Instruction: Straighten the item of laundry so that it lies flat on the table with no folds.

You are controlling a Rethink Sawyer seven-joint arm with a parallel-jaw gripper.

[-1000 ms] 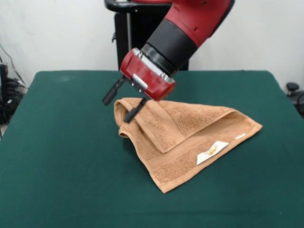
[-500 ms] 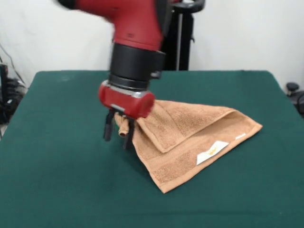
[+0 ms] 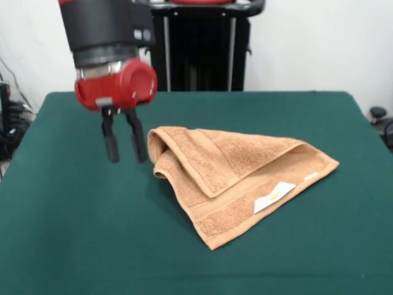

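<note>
The gripper [image 3: 126,150] hangs at upper left, its two black fingers parted and holding nothing; the arm is cut off by the top edge. Just right, the folded orange-brown terry towel [image 3: 236,178] forms a rough triangle at the middle of the green felt bench [image 3: 73,233], its long axis running left-right, white label [image 3: 274,196] showing.

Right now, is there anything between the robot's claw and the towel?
No. In the front view, only bare green table shows between the open gripper and the folded towel.
</note>
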